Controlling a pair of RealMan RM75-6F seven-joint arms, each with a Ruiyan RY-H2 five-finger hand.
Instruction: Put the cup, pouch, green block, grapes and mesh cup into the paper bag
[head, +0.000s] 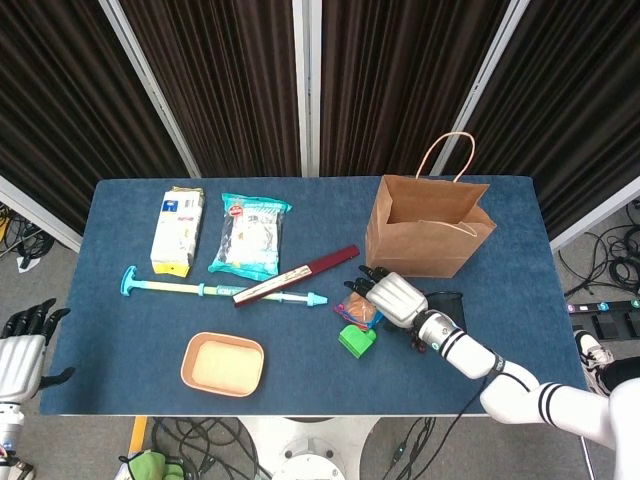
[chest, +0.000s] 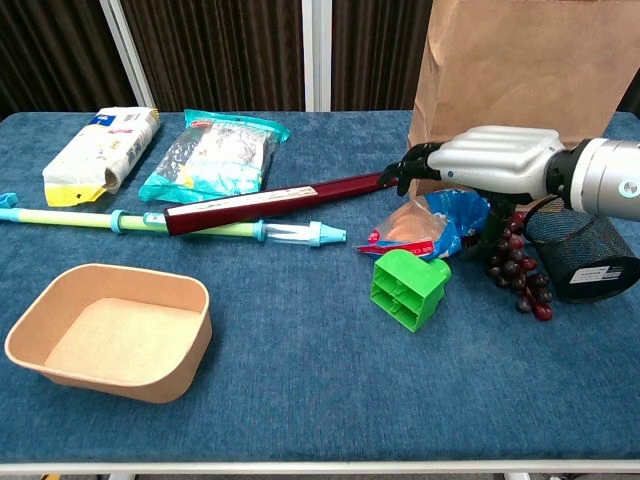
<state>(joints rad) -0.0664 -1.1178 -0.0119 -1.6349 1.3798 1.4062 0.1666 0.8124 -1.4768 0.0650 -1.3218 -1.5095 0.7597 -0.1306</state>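
Brown paper bag (head: 430, 228) stands upright while pouch (chest: 432, 225), green block (chest: 409, 288), grapes (chest: 516, 273) and mesh cup (chest: 582, 245) lie outside it; right hand (chest: 478, 166) hovers unclenched over the pouch, grasping nothing

The paper bag (head: 428, 232) stands open-topped, while green block (chest: 409, 288) and grapes (chest: 515, 268) crowd the pouch (chest: 432, 226).

lab test bay: black curtains (head: 240, 80), floor cables (head: 610, 250), blue table (head: 130, 360)
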